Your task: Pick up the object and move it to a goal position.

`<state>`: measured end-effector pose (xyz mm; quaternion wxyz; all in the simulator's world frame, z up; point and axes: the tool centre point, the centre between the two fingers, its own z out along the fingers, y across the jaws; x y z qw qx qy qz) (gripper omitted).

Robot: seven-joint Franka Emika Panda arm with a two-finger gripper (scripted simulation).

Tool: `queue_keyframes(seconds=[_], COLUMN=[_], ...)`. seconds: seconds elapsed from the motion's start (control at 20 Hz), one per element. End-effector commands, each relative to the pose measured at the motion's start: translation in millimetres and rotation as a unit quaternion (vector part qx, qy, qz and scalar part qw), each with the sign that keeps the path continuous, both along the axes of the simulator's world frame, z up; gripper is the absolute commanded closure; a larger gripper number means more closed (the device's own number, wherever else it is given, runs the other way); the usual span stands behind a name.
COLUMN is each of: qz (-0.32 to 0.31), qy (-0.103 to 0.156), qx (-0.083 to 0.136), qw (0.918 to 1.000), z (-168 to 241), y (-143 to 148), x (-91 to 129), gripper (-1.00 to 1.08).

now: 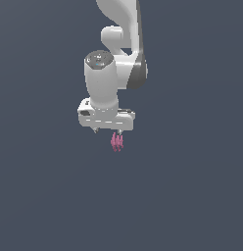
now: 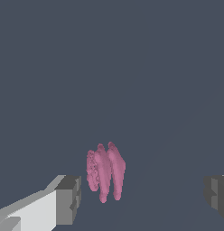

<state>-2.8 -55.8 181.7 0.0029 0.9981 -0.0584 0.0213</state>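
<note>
Arm (image 1: 124, 54) reaches down from above, white, wrist pointing down at the plain grey surface (image 1: 192, 196). Claw (image 1: 108, 131) spread wide: in the wrist view both grey fingertips (image 2: 68, 198) sit far apart with nothing pinched between them. Object (image 1: 117, 141), the small magenta-pink ridged cluster, stands upright just below the claw, nearer the fingertip on the exterior view's right; in the wrist view it (image 2: 105, 171) lies between the fingers, off-centre, touching neither. Progress: early. Approach looks about done; descent, closing, lift and carry all remain. No goal marker visible, so target spot unknown.
</note>
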Motion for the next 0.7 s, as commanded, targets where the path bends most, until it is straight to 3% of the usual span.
queue_keyframes(seconds=[0.0,0.35,0.65], qz=[0.015,0.066,0.083], qy=[0.004,0.017,0.021], qx=[0.000,0.001,0.002], qw=[0.9999,0.9977,0.9963], z=[-15,-62,-78], y=[6,24,31], x=[-6,-28,-36], gripper=[-0.92,-0.92,-0.92])
